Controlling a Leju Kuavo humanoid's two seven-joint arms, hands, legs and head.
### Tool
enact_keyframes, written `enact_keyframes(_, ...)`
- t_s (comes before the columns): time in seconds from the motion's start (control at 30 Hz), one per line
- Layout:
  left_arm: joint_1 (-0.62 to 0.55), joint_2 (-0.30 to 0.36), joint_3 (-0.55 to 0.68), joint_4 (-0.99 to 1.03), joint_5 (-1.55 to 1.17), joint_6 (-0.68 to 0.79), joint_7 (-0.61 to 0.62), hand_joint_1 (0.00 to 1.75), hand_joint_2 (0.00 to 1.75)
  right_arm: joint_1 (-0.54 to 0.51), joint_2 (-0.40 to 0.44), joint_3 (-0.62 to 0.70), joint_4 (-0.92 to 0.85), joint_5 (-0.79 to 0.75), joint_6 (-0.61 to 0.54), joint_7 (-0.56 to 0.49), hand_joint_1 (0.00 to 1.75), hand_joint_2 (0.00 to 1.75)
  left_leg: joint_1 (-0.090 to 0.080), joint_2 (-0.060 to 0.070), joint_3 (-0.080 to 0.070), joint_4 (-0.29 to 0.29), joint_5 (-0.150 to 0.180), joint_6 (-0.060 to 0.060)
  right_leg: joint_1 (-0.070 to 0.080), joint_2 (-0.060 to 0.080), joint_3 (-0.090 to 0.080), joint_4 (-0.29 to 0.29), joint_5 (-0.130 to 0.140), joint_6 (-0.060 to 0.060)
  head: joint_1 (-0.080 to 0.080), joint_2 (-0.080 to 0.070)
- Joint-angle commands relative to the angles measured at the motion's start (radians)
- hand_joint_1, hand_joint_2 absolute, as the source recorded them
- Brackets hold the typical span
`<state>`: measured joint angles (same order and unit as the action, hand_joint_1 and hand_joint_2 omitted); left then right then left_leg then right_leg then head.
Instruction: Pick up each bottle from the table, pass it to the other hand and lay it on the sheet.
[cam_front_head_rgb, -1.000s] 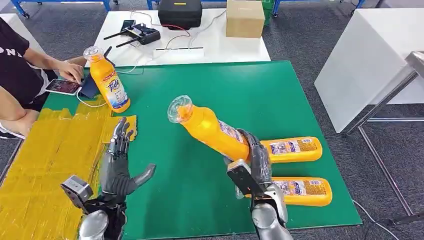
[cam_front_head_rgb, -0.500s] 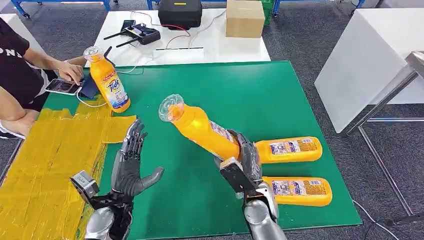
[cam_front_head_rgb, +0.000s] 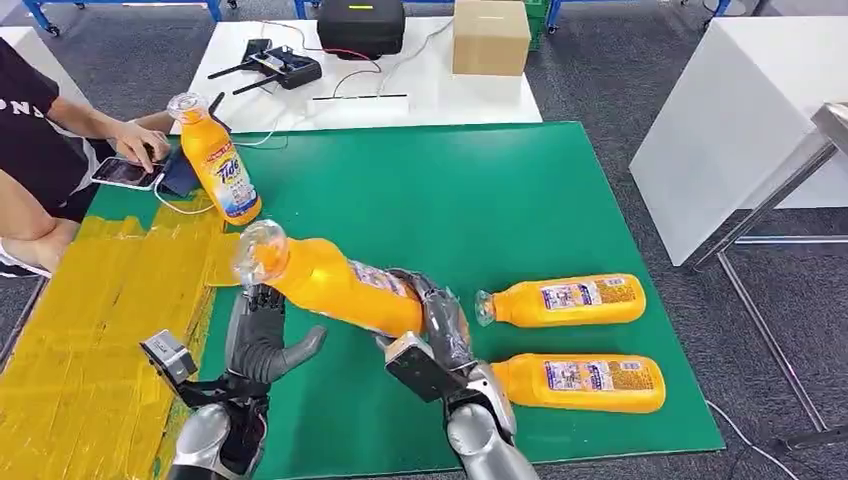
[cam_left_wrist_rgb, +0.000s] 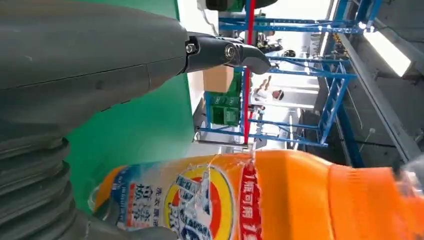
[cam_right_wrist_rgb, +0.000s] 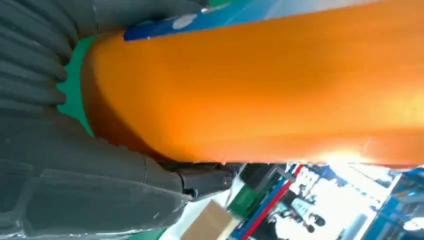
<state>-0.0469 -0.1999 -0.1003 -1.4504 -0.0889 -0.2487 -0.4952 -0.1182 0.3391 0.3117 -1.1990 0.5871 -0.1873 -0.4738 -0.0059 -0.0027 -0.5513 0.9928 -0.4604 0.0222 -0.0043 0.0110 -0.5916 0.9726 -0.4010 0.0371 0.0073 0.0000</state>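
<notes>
Right hand: the right hand (cam_front_head_rgb: 437, 325) clasps the base end of an orange bottle (cam_front_head_rgb: 335, 283), fingers wrapped round the label; the bottle lies tilted, its clear cap end pointing away from this hand toward the other.
Left hand: the left hand (cam_front_head_rgb: 262, 340) is released and holds nothing, palm up and fingers spread, right under the bottle's neck end. From the head view I cannot tell whether the fingers touch the bottle yet.
Step in hand: the pass from right to left, by my reading.
How to do it well: the left hand should close round the orange body nearer the middle, not the slick cap, and the right hand should let go only once that hold is firm. Keeping the bottle low over the green mat (cam_front_head_rgb: 480, 190) makes a slip cheap.
Next place: the yellow sheet (cam_front_head_rgb: 90, 320) lies just beyond the left hand, on its outer side.
Waiting bottles: two more bottles (cam_front_head_rgb: 565, 300) (cam_front_head_rgb: 580, 383) lie on the mat beyond the right hand; a standing bottle (cam_front_head_rgb: 215, 162) sits far off past the left hand, near a person's hand (cam_front_head_rgb: 135, 140).
Change since a second ago: the right hand has swung the bottle across and lowered it toward the left hand, which has stayed almost still by the sheet's edge.
</notes>
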Motion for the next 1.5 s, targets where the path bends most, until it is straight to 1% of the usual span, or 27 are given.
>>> enact_keyframes(0.03,-0.041,0.028,-0.009,0.074,0.002,-0.004,0.006,0.00,1.75,-0.042,-0.012,0.049,0.075,-0.004,-0.001,-0.003,1.75,1.75,0.001,0.001,0.004,-0.001,-0.001,-0.002,0.001,0.000,0.004,-0.001,-0.001,-0.001,0.000,0.000)
enact_keyframes(0.27,-0.043,0.025,-0.004,0.086,0.017,-0.013,0.005,0.00,1.75,-0.042,-0.009,0.096,0.078,0.020,-0.010,-0.005,1.75,1.75,0.001,0.001,0.003,-0.001,-0.001,-0.001,0.001,0.000,0.003,-0.001,0.000,-0.001,0.000,0.000)
enact_keyframes(0.37,-0.047,0.023,-0.015,0.095,0.017,-0.022,0.004,0.00,1.75,-0.057,-0.008,0.099,0.108,0.011,-0.019,0.005,1.73,1.75,0.001,0.001,0.005,-0.001,-0.001,-0.002,0.001,0.000,0.004,-0.001,-0.001,-0.001,0.000,0.000)
enact_keyframes(0.47,-0.047,0.019,-0.023,0.093,0.016,-0.023,0.004,0.00,1.75,-0.063,-0.008,0.099,0.121,0.006,-0.020,0.006,1.75,1.75,0.001,0.001,0.004,-0.001,-0.001,-0.002,0.001,0.000,0.004,-0.001,-0.001,-0.001,0.000,0.000)
enact_keyframes(0.57,-0.051,0.020,-0.028,0.097,0.017,-0.022,0.005,0.00,1.75,-0.079,-0.003,0.104,0.159,0.007,-0.015,0.006,1.71,1.75,0.001,0.000,0.003,-0.001,-0.001,-0.001,0.001,0.000,0.003,-0.001,0.000,0.000,0.000,0.000)
enact_keyframes(0.6,-0.056,0.022,-0.031,0.102,0.017,-0.023,0.004,0.00,1.75,-0.088,0.001,0.112,0.184,0.013,-0.016,0.007,1.73,1.75,0.001,0.001,0.004,-0.001,-0.001,-0.002,0.001,0.000,0.004,-0.001,-0.001,-0.001,0.000,0.000)
enact_keyframes(0.63,-0.059,0.024,-0.032,0.106,0.018,-0.025,0.004,0.00,1.75,-0.091,0.004,0.118,0.197,0.018,-0.018,0.007,1.69,1.75,0.001,0.001,0.003,-0.001,-0.001,-0.001,0.001,0.000,0.003,-0.001,0.000,0.000,0.000,0.000)
enact_keyframes(0.67,-0.059,0.024,-0.032,0.106,0.018,-0.025,0.004,0.00,1.75,-0.091,0.004,0.118,0.197,0.018,-0.018,0.007,1.69,1.75,0.001,0.001,0.004,-0.001,-0.001,-0.002,0.001,0.000,0.004,-0.001,0.000,-0.001,0.000,0.000)
enact_keyframes(0.7,-0.060,0.024,-0.032,0.108,0.018,-0.025,0.004,0.00,1.75,-0.091,0.006,0.122,0.204,0.021,-0.021,0.007,1.75,1.75,0.001,0.001,0.003,-0.001,-0.001,-0.002,0.001,0.000,0.003,-0.001,-0.001,-0.001,0.000,0.000)
enact_keyframes(0.73,-0.060,0.024,-0.032,0.108,0.018,-0.025,0.004,0.00,1.75,-0.091,0.006,0.122,0.204,0.021,-0.021,0.007,1.69,1.75,0.000,0.000,0.002,-0.001,0.000,-0.001,0.000,-0.001,0.002,-0.001,0.000,0.000,0.000,0.000)
enact_keyframes(0.77,-0.061,0.026,-0.035,0.109,0.021,-0.032,0.001,0.00,1.75,-0.099,0.007,0.130,0.223,0.028,-0.023,0.008,1.73,1.75,0.001,0.000,0.003,-0.001,-0.001,-0.002,0.001,-0.001,0.003,-0.001,-0.001,-0.001,0.000,0.000)
enact_keyframes(0.87,-0.064,0.027,-0.038,0.112,0.026,-0.037,-0.001,0.00,1.75,-0.107,0.010,0.151,0.253,0.030,-0.030,0.008,1.71,1.75,0.001,0.001,0.003,-0.001,-0.001,-0.001,0.001,0.000,0.002,-0.001,0.000,-0.001,0.000,0.000)
enact_keyframes(0.93,-0.067,0.026,-0.038,0.116,0.028,-0.039,-0.001,0.00,1.75,-0.110,0.010,0.161,0.263,0.027,-0.036,0.009,1.73,1.75,0.001,0.001,0.005,-0.001,-0.002,-0.003,0.002,0.000,0.005,-0.001,-0.001,-0.001,0.000,0.000)
enact_keyframes(1.0,-0.068,0.026,-0.040,0.120,0.029,-0.040,-0.001,0.00,1.75,-0.117,0.010,0.175,0.279,0.026,-0.034,0.010,1.73,1.75,0.001,0.000,0.003,-0.001,-0.001,-0.002,0.001,-0.001,0.003,-0.001,-0.001,-0.001,0.000,0.000)
enact_keyframes(1.1,-0.072,0.025,-0.043,0.127,0.033,-0.043,-0.002,0.00,1.75,-0.126,0.010,0.205,0.311,0.016,-0.045,0.014,1.69,1.75,0.001,0.001,0.003,-0.001,-0.001,-0.002,0.001,0.000,0.003,-0.001,-0.001,-0.001,0.000,0.000)
enact_keyframes(1.4,-0.073,0.025,-0.044,0.127,0.033,-0.042,-0.002,0.00,1.75,-0.128,0.010,0.211,0.319,0.010,-0.052,0.013,1.69,1.75,0.001,0.000,0.002,0.000,0.000,-0.002,0.001,-0.001,0.002,0.000,-0.001,-0.001,0.000,0.000)
enact_keyframes(1.43,-0.073,0.025,-0.044,0.127,0.033,-0.042,-0.002,0.00,1.75,-0.128,0.010,0.211,0.319,0.010,-0.052,0.013,1.69,1.75,0.002,0.000,0.005,0.000,-0.002,-0.003,0.002,-0.002,0.006,0.000,-0.002,-0.001,0.000,0.000)
enact_keyframes(1.47,-0.073,0.025,-0.044,0.127,0.033,-0.042,-0.002,0.00,1.75,-0.128,0.010,0.211,0.319,0.010,-0.052,0.013,1.69,1.75,0.001,0.000,0.003,0.000,0.000,-0.002,0.001,-0.001,0.003,0.000,-0.001,-0.001,0.000,0.000)
enact_keyframes(1.5,-0.073,0.025,-0.044,0.127,0.033,-0.042,-0.002,0.00,1.75,-0.128,0.010,0.211,0.319,0.010,-0.052,0.013,1.69,1.75,0.002,0.000,0.004,0.000,-0.001,-0.003,0.002,-0.001,0.004,-0.001,-0.001,-0.001,0.000,0.000)
